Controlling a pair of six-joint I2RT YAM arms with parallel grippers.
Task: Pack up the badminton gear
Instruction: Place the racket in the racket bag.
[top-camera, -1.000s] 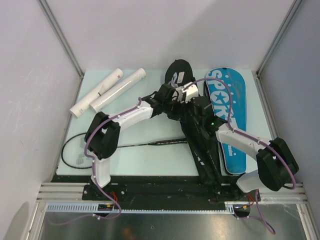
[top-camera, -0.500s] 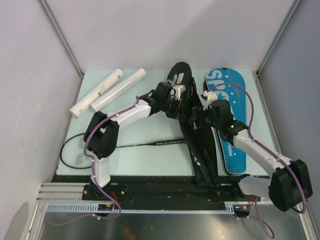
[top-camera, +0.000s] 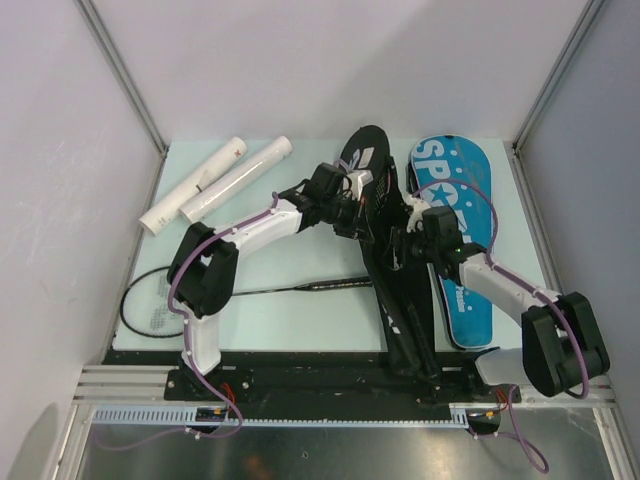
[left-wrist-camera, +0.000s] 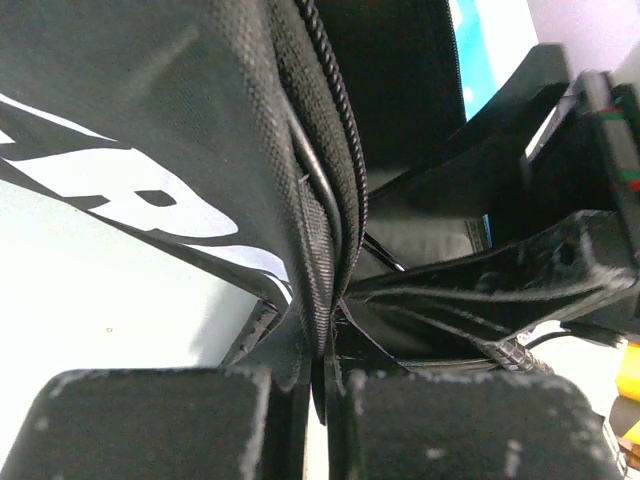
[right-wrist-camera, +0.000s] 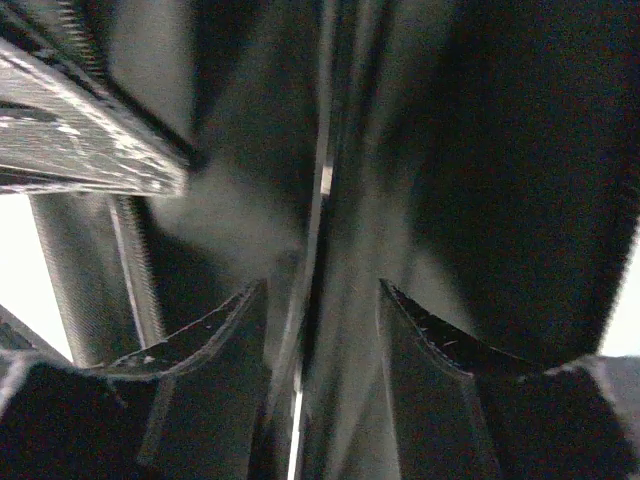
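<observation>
The bag stands partly open: its black side (top-camera: 395, 290) runs up the middle, and a separate blue bag lettered SPORT (top-camera: 462, 215) lies flat to the right. My left gripper (top-camera: 352, 208) is shut on the black side's zipper edge (left-wrist-camera: 325, 250), pinched between the pads (left-wrist-camera: 322, 385). My right gripper (top-camera: 405, 232) sits at the black side's right edge. Its fingers (right-wrist-camera: 215, 335) are apart, and a blurred fold of dark bag fabric (right-wrist-camera: 330, 200) runs between them, so the right gripper (right-wrist-camera: 320, 290) is open. A thin racket (top-camera: 250, 291) with a black handle lies at the left. Two long white tubes (top-camera: 225, 180) lie at the back left.
Grey walls and metal corner posts (top-camera: 125, 75) close in the pale table (top-camera: 300, 250) on three sides. A black rail (top-camera: 300, 380) with both arm bases runs along the near edge. The racket's head (top-camera: 152, 305) reaches the table's left edge.
My right gripper let go and opened, swung right off the bag, then came back down-left to the black side's edge. The left gripper kept its hold and stayed put.
</observation>
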